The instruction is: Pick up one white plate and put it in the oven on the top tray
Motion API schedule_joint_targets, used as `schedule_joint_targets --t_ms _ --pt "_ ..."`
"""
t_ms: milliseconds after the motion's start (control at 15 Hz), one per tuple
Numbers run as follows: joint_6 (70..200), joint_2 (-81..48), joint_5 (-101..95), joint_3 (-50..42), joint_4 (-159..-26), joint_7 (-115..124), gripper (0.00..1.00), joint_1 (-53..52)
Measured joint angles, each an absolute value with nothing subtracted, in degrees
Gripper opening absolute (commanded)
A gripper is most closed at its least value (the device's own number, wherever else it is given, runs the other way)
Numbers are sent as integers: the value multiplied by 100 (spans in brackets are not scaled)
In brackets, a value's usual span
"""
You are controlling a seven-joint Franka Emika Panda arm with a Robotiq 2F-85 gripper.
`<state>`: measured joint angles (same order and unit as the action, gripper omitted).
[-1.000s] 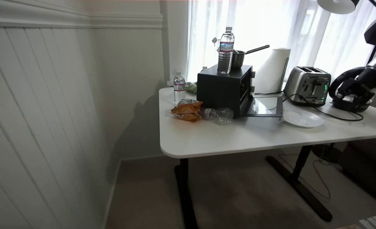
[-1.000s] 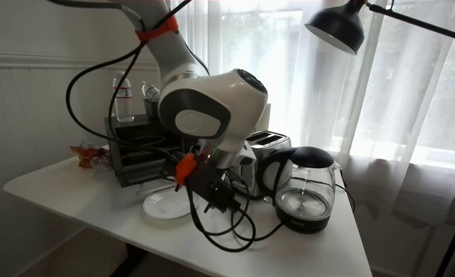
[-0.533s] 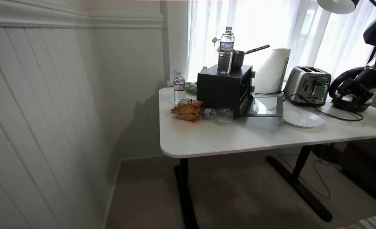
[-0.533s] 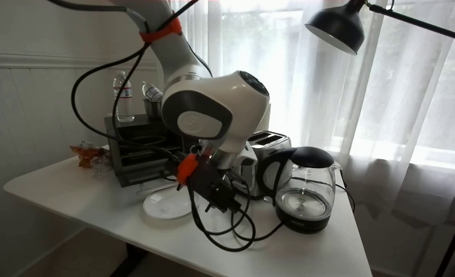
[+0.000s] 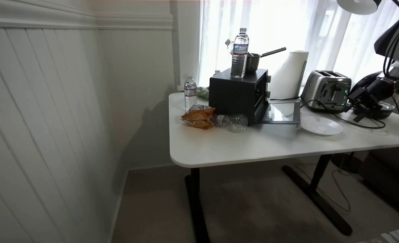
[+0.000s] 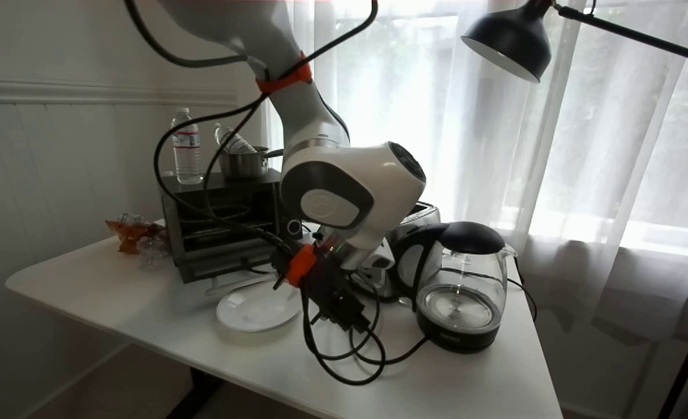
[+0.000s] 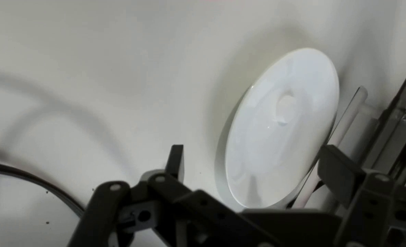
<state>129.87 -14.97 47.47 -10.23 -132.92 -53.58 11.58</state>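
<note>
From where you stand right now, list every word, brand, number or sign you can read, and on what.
No text is legible. Present but unreadable:
Standing bottle on the oven: label, too small.
Upright bottle on the table: label, too small.
Tilted bottle in the pot: label, blurred.
Lying bottle: label, blurred.
Kettle base: pale lettering, blurred.
Orange bag: faint mark, blurred.
Toaster: green glow, no characters legible.
Arm: pale emblem, too faint.

I see a shiny toaster (image 5: 326, 91) and a glass kettle (image 6: 463, 291) on the white table (image 5: 219, 146). A paper roll (image 5: 288, 77) stands near the toaster. A bottle (image 6: 236, 141) leans in a little pot (image 6: 245, 166). A black lamp (image 6: 509, 43) points down.
</note>
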Motion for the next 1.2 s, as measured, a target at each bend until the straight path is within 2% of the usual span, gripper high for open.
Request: schedule_joint_targets --t_ms 133,267,333,467,733,933,1000,1067,1200 --pt "12816 -1738 4843 -928 -13069 -5429 90 1273" --pt "12733 -1965 4973 -832 -12869 -5484 67 1344" --pt "12724 -2067 5026 -789 -12784 -5487 68 1364" --pt "12722 -2249 5127 -707 -12625 -5492 55 1391" --pt "12722 -2518 5149 -603 -12395 -5491 37 1403" --pt "12722 -2644 5152 -547 -12285 -5491 28 1407" --pt "12722 -2674 5152 -534 -12258 -5491 34 1407" --pt "12722 -2697 5152 -522 -12237 -5491 33 1407" --pt "12722 -2719 5152 -503 -12218 -5491 23 1407"
